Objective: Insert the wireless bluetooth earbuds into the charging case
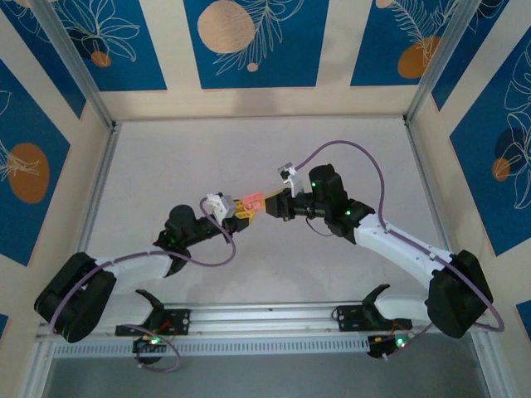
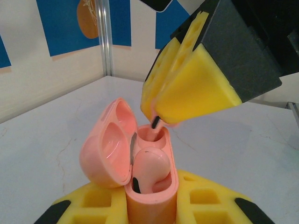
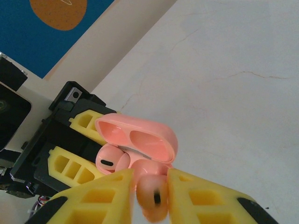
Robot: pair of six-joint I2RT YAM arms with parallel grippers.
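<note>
Where my left gripper (image 2: 150,213) sits nearest in its wrist view, its jaws are clamped on the charging case (image 2: 161,198), lid hinged open to the left. One earbud (image 2: 152,168) lies seated in the near slot. Beyond it, the second earbud (image 3: 150,198) has its stem at the far slot, between the right gripper (image 3: 150,181) and its yellow fingers (image 3: 107,196). They're narrowly parted and I cannot tell if they grip it. White table (image 2: 224,140) behind.
</note>
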